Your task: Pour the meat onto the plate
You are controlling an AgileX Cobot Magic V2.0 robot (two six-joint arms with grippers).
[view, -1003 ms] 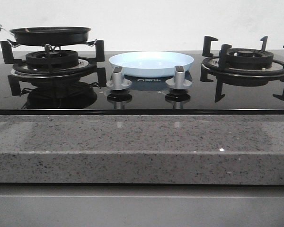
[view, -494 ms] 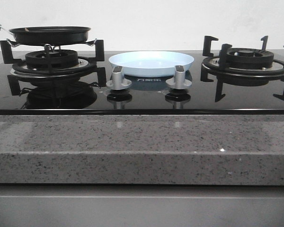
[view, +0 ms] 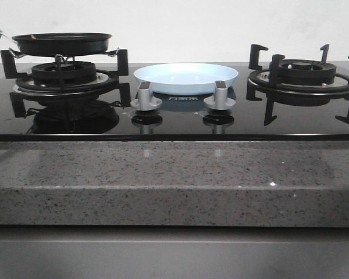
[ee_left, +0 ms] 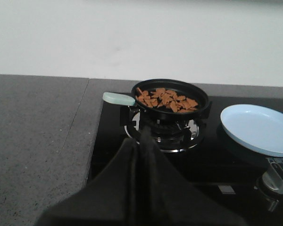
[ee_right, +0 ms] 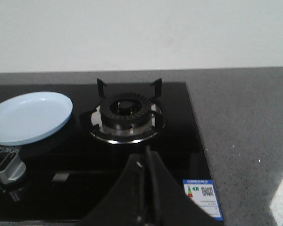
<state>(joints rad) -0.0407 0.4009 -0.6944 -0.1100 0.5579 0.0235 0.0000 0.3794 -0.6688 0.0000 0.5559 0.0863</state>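
Both tools look closed on nothing; tipping the pan [ee_left: 170, 100] too fast could throw meat [ee_left: 166, 99] past the plate [ee_left: 257, 128].

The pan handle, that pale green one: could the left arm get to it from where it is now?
Probably yes. In the left wrist view the left gripper, fingers together, faces the pan handle with nothing between; the handle juts clear of the burner.

Light: even, moderately bright, diffuse.
Glare: black glass hob [view: 174, 119] mirrors burners and knobs.
Shadows: soft, faint.
Focus: front view sharp; wrist views soft, foreground fingers dark, blurred.
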